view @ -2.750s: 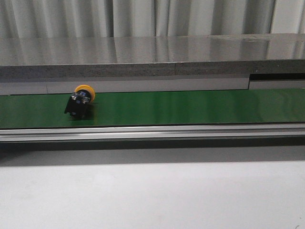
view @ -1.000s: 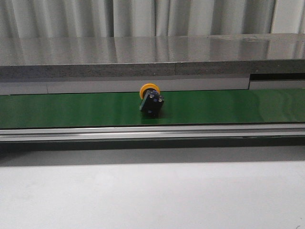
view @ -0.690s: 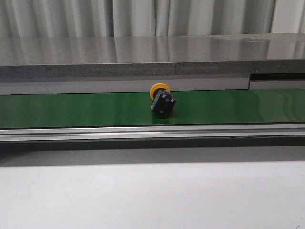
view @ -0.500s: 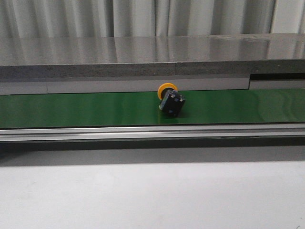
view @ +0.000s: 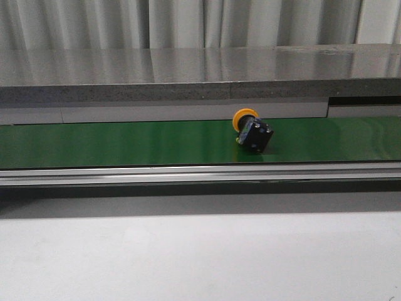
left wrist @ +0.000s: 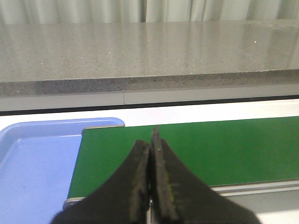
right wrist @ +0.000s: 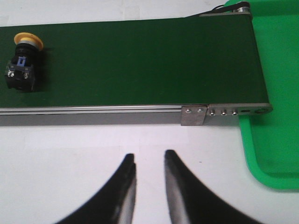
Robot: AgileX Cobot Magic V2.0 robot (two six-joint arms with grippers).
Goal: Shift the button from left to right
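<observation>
Button (view: pixel 252 132) farther right along the green belt (view: pixel 125 143) than before; left jaws pressed together, right jaws spread.

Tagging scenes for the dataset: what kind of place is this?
Probably a small conveyor test bench in a lab or workshop, not a home. A green belt with a metal side rail carries a button, with a blue tray at one end and a green tray at the other.
</observation>
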